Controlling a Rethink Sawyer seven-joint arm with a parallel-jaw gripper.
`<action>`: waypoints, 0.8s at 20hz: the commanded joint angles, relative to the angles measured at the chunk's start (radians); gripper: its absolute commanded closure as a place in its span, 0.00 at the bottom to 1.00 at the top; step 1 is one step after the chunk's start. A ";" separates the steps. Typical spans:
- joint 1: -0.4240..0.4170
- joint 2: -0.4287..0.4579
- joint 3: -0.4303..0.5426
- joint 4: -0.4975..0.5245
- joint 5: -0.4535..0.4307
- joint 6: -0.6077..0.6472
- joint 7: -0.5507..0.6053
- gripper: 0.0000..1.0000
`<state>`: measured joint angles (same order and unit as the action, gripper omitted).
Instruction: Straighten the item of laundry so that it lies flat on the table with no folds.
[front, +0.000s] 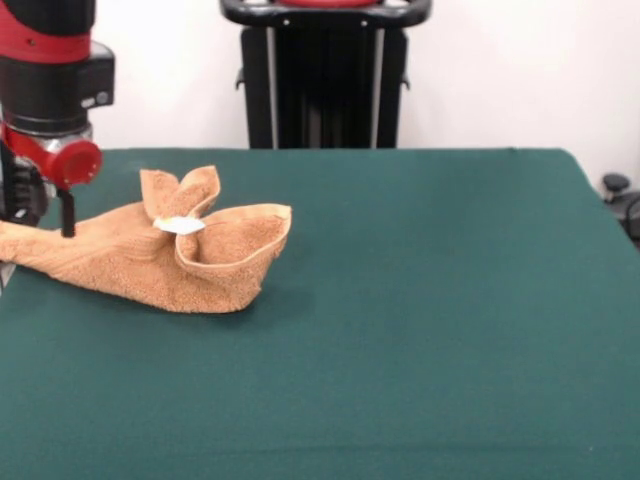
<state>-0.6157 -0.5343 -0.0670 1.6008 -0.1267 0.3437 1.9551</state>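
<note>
The orange-tan towel (150, 255) lies crumpled on the green table (420, 300) at the left. Its right end curls up into an open fold, and two corners stand up behind it with a white label (180, 225) between them. Its left end stretches out to the picture's left edge. My gripper (60, 232) comes down at the far left from the red and black arm (50, 90). It is open above the towel's left end. One black finger (67, 210) shows; the other is hidden.
The robot's black pedestal (325, 75) stands behind the table's far edge at the middle. The table's right edge runs down from the far right corner, with dark objects (620, 200) beyond it.
</note>
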 joint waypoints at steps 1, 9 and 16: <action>0.079 0.107 0.000 0.027 0.112 -0.051 0.289 0.00; 0.160 0.101 -0.036 0.016 0.224 0.012 0.317 0.00; 0.193 0.133 -0.063 0.080 0.250 -0.063 0.275 0.00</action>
<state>-0.4743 -0.4827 -0.1370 1.6032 0.0632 0.3325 1.9551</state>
